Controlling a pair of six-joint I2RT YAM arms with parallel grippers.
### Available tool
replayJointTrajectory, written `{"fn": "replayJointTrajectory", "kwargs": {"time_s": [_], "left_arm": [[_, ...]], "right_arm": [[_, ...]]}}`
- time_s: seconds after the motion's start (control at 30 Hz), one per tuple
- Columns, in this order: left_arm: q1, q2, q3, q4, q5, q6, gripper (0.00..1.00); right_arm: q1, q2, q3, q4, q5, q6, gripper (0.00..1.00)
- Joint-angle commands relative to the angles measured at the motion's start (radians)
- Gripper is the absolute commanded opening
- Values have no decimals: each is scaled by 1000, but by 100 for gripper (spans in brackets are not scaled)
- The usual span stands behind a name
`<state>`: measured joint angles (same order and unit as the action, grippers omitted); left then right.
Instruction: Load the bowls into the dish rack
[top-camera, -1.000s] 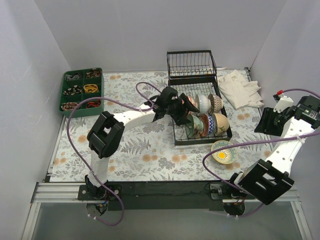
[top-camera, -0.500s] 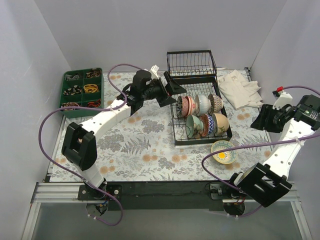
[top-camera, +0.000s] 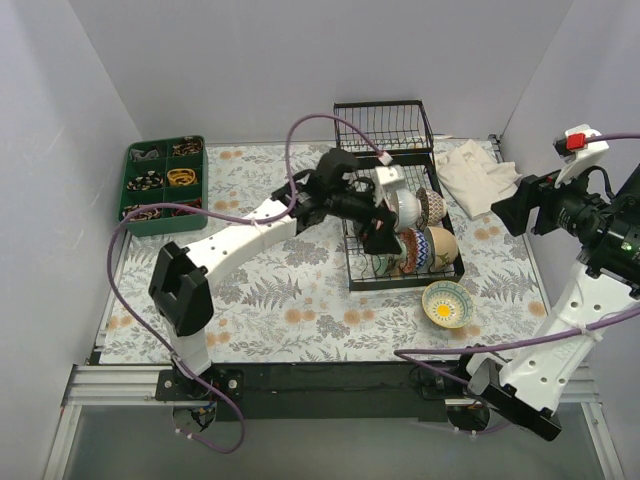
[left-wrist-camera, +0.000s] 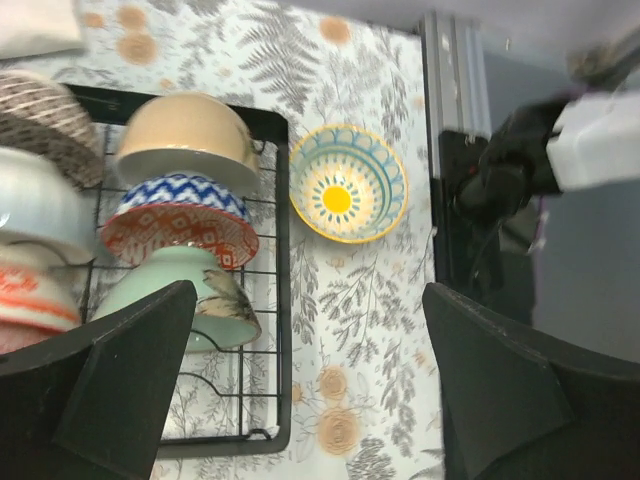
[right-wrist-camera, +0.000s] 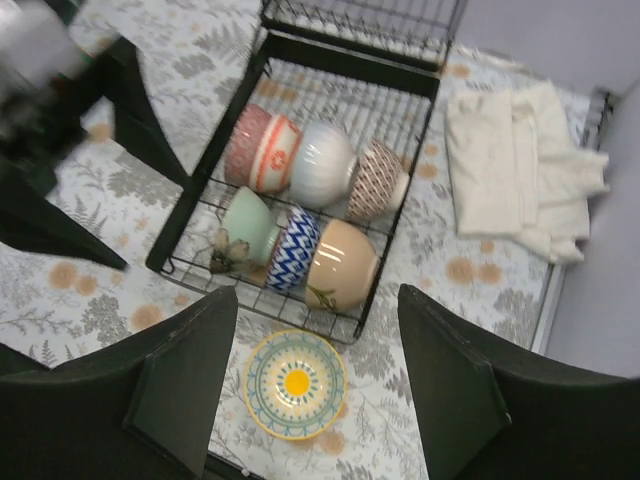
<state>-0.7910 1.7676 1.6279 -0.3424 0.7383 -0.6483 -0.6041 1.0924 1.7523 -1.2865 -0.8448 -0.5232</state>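
The bowl (top-camera: 447, 304) by the front edge may break; pinch its rim. Left claw (left-wrist-camera: 308, 300), right claw (right-wrist-camera: 318, 300): spread, empty.

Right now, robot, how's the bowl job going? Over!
Left gripper open, empty, over the dish rack. Right gripper open, empty, raised. Two rows of bowls racked; yellow bowl on the table beside the rack. Nothing blocking it.

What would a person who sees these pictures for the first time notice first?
The black rack right of centre, filled with colourful bowls standing on edge in two rows. The left claw hangs open above it. One yellow-and-teal bowl lies alone on the floral cloth just in front of the rack.
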Motion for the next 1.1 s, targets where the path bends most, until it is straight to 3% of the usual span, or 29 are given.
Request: {"fn": "replayJointTrajectory", "kwargs": {"time_s": [0.0,0.17,0.4,0.77,1.07], "left_arm": [[-102,56,61,-187,-27,459,98],[-188,119,78,-190,-17,571,95],[-298,194,73,-196,-43,754,83],[-421,318,44,-58,-160,814,62],[-442,404,64,55,-275,740,48]], "right_arm": [[44,32,142,-17,-195,77,74],[44,26,274,197,-324,380,73],[101,-51,190,571,-395,724,72],[167,-94,65,622,-318,738,72],[211,-85,58,621,-287,738,72]]}}
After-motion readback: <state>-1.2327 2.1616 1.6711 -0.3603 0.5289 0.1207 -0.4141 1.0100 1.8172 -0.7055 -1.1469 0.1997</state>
